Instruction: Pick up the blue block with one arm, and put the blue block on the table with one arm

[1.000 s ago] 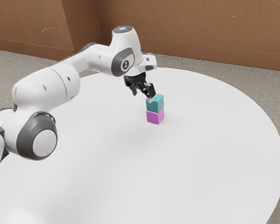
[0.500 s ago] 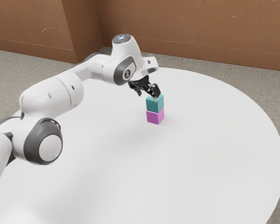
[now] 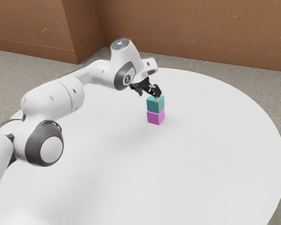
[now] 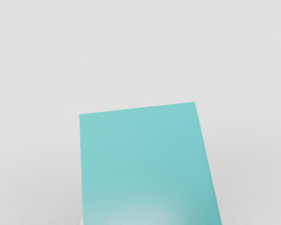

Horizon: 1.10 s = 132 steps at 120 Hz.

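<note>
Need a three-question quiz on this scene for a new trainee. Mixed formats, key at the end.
1. Multiple choice. The teal block rests directly on: A) a tray; B) the magenta block; C) a bowl.
2. True or false. The two fingers of the gripper stand apart.
3. Fill in the color. The magenta block stands on a ____ table.

Key: 1 B; 2 true; 3 white

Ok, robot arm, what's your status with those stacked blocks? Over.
Gripper open, close to the teal block. Block ungrasped. Purple block directly underneath, not in the way.
</note>
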Motion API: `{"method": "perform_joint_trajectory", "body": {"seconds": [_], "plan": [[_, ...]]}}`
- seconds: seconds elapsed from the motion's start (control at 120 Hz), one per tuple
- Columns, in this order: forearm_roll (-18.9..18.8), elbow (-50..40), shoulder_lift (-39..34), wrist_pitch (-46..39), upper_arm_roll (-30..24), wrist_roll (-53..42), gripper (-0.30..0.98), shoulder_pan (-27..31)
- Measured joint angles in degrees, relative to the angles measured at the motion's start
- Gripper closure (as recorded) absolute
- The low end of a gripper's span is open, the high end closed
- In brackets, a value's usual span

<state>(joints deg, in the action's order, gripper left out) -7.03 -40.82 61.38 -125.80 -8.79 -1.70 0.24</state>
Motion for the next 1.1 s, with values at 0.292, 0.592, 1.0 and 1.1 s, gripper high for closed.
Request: {"method": "perform_joint_trajectory", "body": {"seconds": [0.292, 0.592, 1.0, 1.1], "plan": [[0.00, -0.11, 2.28, -2.30, -0.13, 0.20, 0.02, 0.35], [0.00, 0.35, 4.44, -6.89, -2.13, -0.23, 0.02, 0.73], [0.01, -0.02, 6.78, -15.56, -3.63, -1.35, 0.21, 1.66], [-0.32, -0.13, 6.78, -16.24, -3.63, -1.27, 0.35, 1.66]]}}
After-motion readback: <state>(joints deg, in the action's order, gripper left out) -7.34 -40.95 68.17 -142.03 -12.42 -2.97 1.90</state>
